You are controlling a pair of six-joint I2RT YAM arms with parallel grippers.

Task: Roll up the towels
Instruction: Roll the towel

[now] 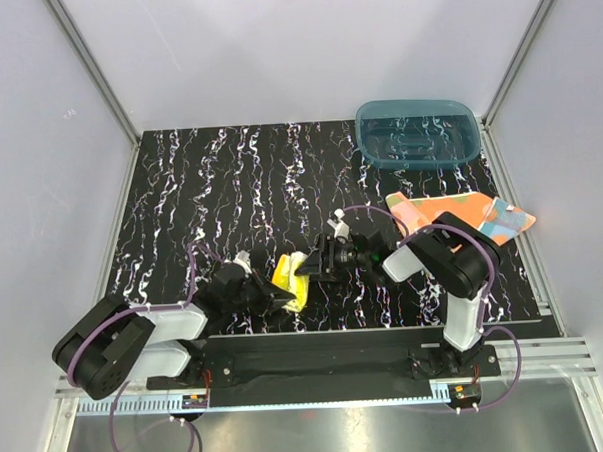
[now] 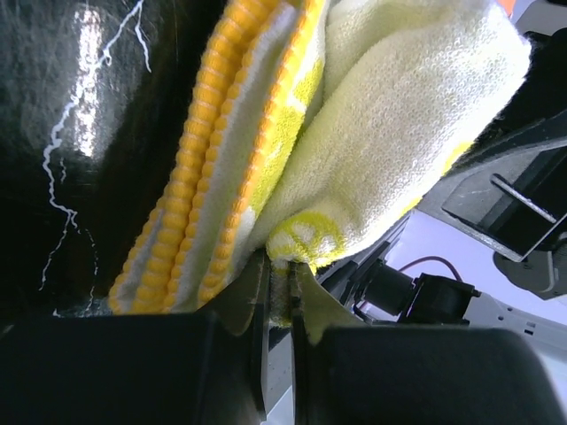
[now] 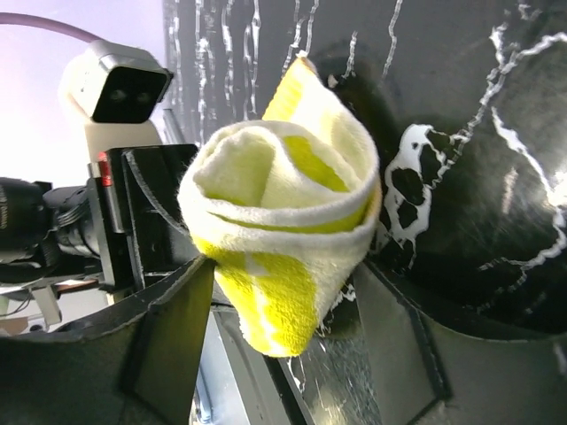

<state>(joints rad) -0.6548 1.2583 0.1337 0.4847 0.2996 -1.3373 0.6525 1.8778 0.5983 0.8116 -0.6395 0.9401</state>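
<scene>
The left gripper is clamped on a lower fold of the yellow towel. The towel is bunched into a loose roll just ahead of its fingertips, against the table. The right gripper faces it from the opposite side. Its jaws are spread wide, with the roll's spiral end between them. Behind the right gripper, well apart, the orange dotted towel lies flat. Farther beyond stands a teal tub.
</scene>
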